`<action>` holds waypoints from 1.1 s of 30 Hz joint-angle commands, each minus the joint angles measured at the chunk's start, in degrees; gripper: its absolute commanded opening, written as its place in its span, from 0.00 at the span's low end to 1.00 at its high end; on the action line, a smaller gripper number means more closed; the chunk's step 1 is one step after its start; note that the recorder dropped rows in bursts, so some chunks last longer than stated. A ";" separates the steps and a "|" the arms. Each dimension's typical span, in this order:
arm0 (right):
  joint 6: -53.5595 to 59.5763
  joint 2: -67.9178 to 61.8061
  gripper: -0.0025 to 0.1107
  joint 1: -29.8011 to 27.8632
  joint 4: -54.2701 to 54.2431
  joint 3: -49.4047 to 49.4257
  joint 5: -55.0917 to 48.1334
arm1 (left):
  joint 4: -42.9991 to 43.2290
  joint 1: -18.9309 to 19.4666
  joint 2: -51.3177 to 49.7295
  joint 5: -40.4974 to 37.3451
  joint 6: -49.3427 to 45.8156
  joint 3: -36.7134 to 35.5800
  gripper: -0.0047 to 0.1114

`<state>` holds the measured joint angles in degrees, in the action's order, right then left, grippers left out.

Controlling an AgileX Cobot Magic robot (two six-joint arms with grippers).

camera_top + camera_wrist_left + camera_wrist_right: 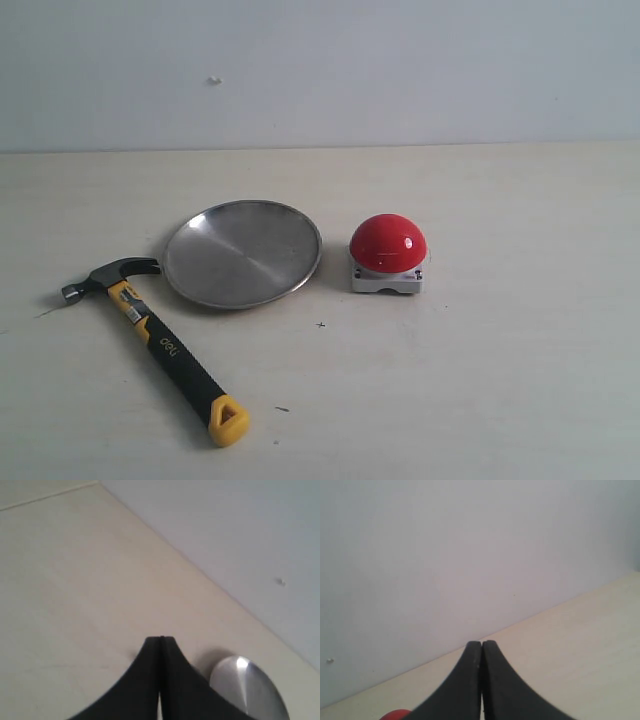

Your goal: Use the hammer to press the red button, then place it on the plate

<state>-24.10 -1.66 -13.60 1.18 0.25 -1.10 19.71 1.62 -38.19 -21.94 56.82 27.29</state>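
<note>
The hammer (160, 345) lies flat on the table at the front left, its dark head toward the plate and its yellow looped end toward the front edge. The round silver plate (242, 252) rests in the middle; a part of the plate (250, 690) shows in the left wrist view. Right of it stands the red button (388, 243) on its grey base, and a sliver of the red button (395, 715) appears in the right wrist view. My left gripper (160, 640) is shut with nothing in it. My right gripper (481, 643) is shut and holds nothing. Neither arm shows in the exterior view.
A pale wooden table (500, 380) carries everything, with a plain light wall (400, 60) behind it. A small mark (214, 80) sits on the wall.
</note>
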 commanded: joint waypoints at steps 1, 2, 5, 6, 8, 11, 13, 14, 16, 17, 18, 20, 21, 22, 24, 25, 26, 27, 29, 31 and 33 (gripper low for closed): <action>-0.02 0.33 0.02 -0.34 0.16 -0.25 0.12 | -11.06 -5.38 -8.21 -8.27 -10.44 6.24 0.04; -0.02 0.33 0.02 -0.34 0.16 -0.25 0.12 | -13.31 -7.08 -10.36 -9.02 -12.45 7.17 0.04; -0.02 0.33 0.02 -0.34 0.16 -0.25 0.12 | -16.13 -12.54 -15.88 -9.16 -13.86 8.74 0.04; -0.02 0.33 0.02 -0.34 0.16 -0.25 0.12 | -16.13 -14.46 -17.68 -8.66 -12.38 9.00 0.04; -0.02 0.33 0.02 -0.34 0.16 -0.25 0.12 | -16.13 -17.58 -21.10 -6.75 -9.13 9.02 0.04; -0.02 0.33 0.02 -0.34 0.16 -0.25 0.12 | -16.13 -22.71 -25.28 -0.53 -4.56 9.02 0.04; -0.02 0.33 0.02 -0.34 0.16 -0.25 0.12 | -16.13 -25.37 -27.58 4.54 -2.01 9.02 0.04; -0.02 0.33 0.02 -0.34 0.16 -0.25 0.12 | -16.13 -26.51 -28.80 6.81 -1.41 9.02 0.04; -0.02 0.33 0.02 -0.34 0.16 -0.25 0.12 | -16.13 -27.92 -31.10 10.49 -1.15 9.02 0.04; -0.02 0.33 0.02 -0.34 0.16 -0.25 0.12 | -16.01 -28.28 -32.05 12.35 -1.15 9.02 0.04; -0.02 0.33 0.02 -0.34 0.16 -0.25 0.12 | -16.01 -28.56 -32.84 14.23 -1.15 9.02 0.04; -0.02 0.33 0.02 -0.34 0.16 -0.25 0.12 | -16.01 -28.89 -33.95 17.30 -1.15 9.02 0.04; -0.02 0.33 0.02 -0.34 0.16 -0.25 0.12 | -15.88 -28.89 -34.34 18.38 -1.15 9.02 0.04; -0.02 0.33 0.02 -0.34 0.16 -0.25 0.12 | -15.88 -28.89 -34.60 19.03 -1.15 9.02 0.04; -0.02 0.33 0.02 -0.34 0.16 -0.25 0.12 | -15.88 -28.89 -34.74 19.14 -1.15 9.02 0.04; -0.02 0.33 0.02 -0.34 0.16 -0.25 0.12 | -15.88 -28.89 -34.74 19.14 -1.15 9.02 0.04; -0.02 0.33 0.02 -0.34 0.16 -0.25 0.12 | -15.88 -28.89 -34.74 19.14 -1.15 9.02 0.04; -0.02 0.33 0.02 -0.34 0.16 -0.25 0.12 | -15.88 -28.89 -34.74 19.14 -1.15 9.02 0.04; -0.02 0.33 0.02 -0.34 0.16 -0.25 0.12 | -15.88 -28.89 -34.74 19.14 -1.15 9.02 0.04; -0.02 0.33 0.02 -0.34 0.16 -0.25 0.12 | -15.88 -28.89 -34.74 19.14 -1.15 9.02 0.04; -0.02 0.33 0.02 -0.34 0.16 -0.25 0.12 | -15.88 -28.89 -34.74 19.14 -1.15 9.02 0.04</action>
<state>-24.10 -1.66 -13.60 1.18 0.25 -1.10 3.65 -27.01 -72.77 -3.43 55.47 35.81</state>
